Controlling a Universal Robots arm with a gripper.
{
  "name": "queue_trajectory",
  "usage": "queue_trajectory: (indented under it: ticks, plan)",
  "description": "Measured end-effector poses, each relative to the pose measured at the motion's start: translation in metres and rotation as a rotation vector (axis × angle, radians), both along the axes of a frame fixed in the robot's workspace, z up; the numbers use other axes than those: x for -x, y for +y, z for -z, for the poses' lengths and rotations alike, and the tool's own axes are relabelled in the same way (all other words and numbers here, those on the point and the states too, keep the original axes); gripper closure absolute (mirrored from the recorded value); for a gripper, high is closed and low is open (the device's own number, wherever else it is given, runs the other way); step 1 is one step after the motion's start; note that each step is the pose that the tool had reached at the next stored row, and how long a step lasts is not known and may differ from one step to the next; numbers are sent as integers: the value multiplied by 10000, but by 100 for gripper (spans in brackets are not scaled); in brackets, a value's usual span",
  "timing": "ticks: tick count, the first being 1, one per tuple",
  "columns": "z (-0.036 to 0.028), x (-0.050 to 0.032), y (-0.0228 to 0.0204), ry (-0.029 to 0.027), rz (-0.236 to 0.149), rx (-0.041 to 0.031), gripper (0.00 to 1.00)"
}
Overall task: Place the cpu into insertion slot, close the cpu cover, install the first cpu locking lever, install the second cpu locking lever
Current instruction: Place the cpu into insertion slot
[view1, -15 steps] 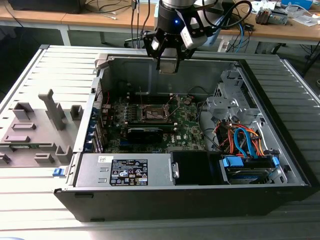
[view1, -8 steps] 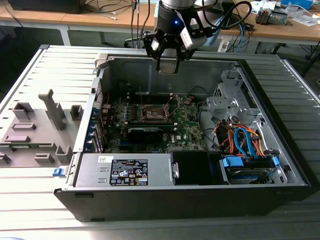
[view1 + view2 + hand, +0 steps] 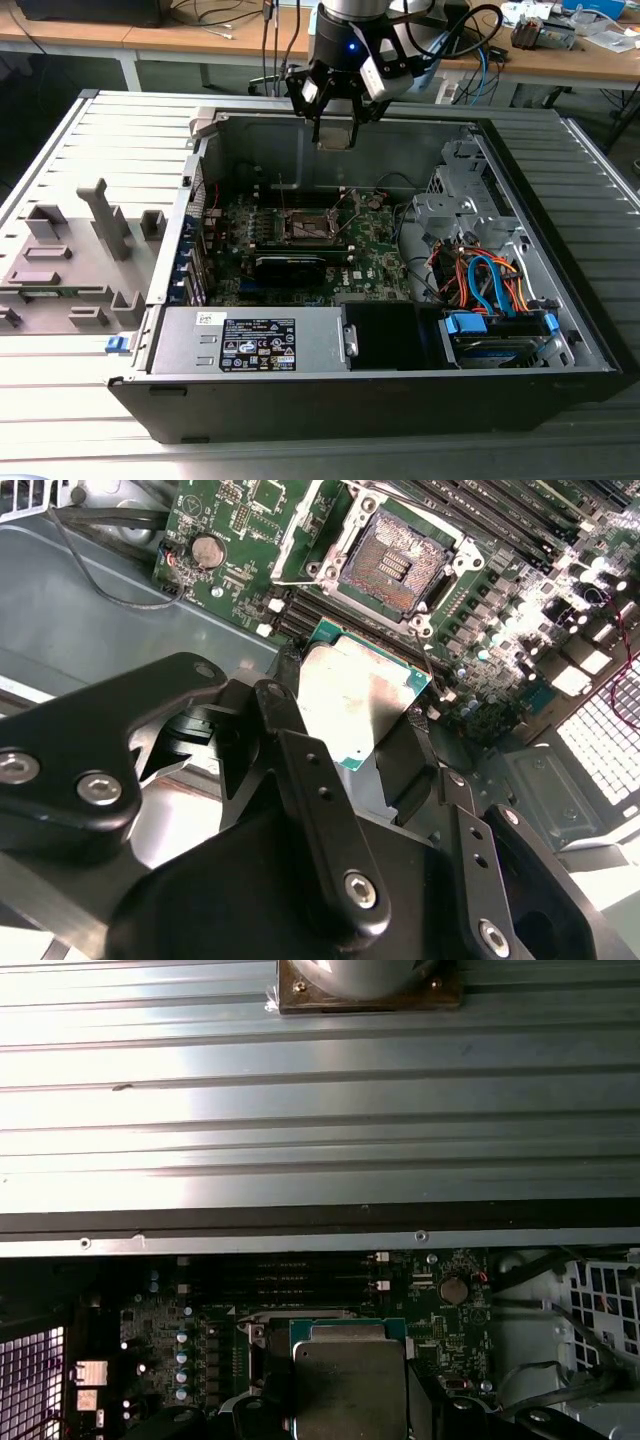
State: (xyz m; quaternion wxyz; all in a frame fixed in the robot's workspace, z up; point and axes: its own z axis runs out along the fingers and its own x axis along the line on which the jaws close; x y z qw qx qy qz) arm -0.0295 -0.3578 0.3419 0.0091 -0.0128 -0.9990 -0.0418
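My gripper (image 3: 335, 132) hangs over the back wall of the open computer case (image 3: 150, 300), shut on the cpu (image 3: 335, 140). In both wrist views the cpu (image 3: 360, 705) (image 3: 350, 1380) is a silver-topped square chip with a green edge, clamped between the black fingers (image 3: 300, 750). The insertion slot (image 3: 400, 565) lies uncovered on the green motherboard (image 3: 380, 262), its brownish pin field showing; in the exterior view the insertion slot (image 3: 308, 226) sits below and in front of the gripper. The cpu cover (image 3: 312, 528) stands swung up beside the slot. Thin lever wires (image 3: 281, 198) rise near it.
A grey power supply (image 3: 250, 345) fills the case's front. A drive bay with blue and orange cables (image 3: 495, 295) sits at the exterior view's right. A grey fixture block (image 3: 80, 255) rests on the ribbed table at the left. Wooden desks (image 3: 200, 40) stand behind.
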Motion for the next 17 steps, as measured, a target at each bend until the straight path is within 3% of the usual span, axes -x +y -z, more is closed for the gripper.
queue_trajectory:
  ticks: [7, 10, 17]
  plan:
    - [8, 1, -2, 0, 0, 8, 45]
    - [53, 36, -7, 0, 0, 19, 45]
    - [66, 37, -8, 0, 0, 29, 45]
